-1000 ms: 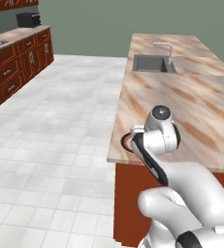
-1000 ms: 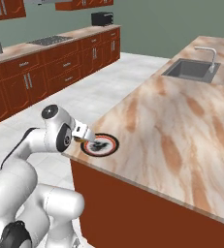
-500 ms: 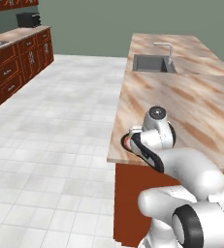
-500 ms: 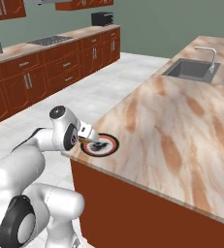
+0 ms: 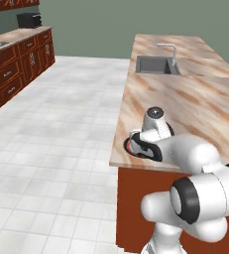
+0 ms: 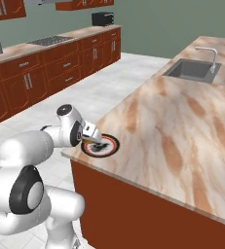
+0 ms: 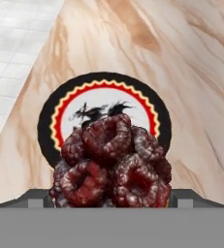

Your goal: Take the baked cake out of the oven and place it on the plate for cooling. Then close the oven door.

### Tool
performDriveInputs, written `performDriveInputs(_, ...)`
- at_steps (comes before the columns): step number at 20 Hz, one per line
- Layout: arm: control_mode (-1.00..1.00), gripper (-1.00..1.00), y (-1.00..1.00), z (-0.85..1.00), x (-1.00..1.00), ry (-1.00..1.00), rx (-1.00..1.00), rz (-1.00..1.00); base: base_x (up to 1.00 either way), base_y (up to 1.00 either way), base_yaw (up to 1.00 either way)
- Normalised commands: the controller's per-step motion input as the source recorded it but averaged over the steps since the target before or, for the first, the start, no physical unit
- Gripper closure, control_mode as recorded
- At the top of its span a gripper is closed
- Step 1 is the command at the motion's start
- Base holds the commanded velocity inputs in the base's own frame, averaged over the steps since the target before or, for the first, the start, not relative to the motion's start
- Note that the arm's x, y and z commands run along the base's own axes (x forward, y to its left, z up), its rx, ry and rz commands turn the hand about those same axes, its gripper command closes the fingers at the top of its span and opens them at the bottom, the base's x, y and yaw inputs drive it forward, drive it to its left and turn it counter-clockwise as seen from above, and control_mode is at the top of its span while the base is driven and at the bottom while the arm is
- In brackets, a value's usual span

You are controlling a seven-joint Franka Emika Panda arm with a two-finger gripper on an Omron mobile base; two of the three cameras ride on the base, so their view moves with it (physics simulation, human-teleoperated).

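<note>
Cabinets of red-brown wood line the far left wall on my feed, with a black toaster on their counter and a cooktop set into it; none of their doors stands open, so I cannot say what they hold. Moving right across the white tiled floor, I come to the island counter with its marbled top. At its near left corner lies the plate, a round dish with a black rim, a red and yellow scalloped ring and a white centre bearing a dark dragon-like drawing; I can read no lettering or brand on it. From the hand view the plate is partly hidden, most of its white centre covered by the held cake. The baked cake, a knobbly dark reddish-brown lump, sits pinched between the fingers of the gripper, which is pressed against it from both sides; it hangs over the near edge of the plate, and I cannot tell whether it touches the dish. In the right base view the gripper sits low at the plate's left rim, the arm folded close to the counter edge. Further right and far along the island is the sink, a dark basin with a silver faucet behind it; I see nothing in the basin.
</note>
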Motion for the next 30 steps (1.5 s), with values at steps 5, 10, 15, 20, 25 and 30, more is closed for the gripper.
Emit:
performDriveInputs(5,-1.00,1.00,-0.03,-0.23,0.32,0.04,0.00,0.00,0.00,0.00,0.00)
performDriveInputs(10,-1.00,1.00,-0.06,-0.30,0.27,0.04,0.00,0.00,0.00,0.00,0.00)
performDriveInputs(15,-1.00,1.00,-0.06,-0.34,0.23,0.03,0.01,0.00,0.00,0.00,0.00)
performDriveInputs(20,-1.00,1.00,-0.05,-0.34,0.26,0.00,0.00,0.00,0.00,0.00,0.00)
performDriveInputs(25,-1.00,1.00,-0.01,-0.22,0.33,0.00,0.00,0.00,0.00,0.00,0.00)
performDriveInputs(30,-1.00,1.00,0.00,-0.14,0.37,0.00,0.00,0.00,0.00,0.00,0.00)
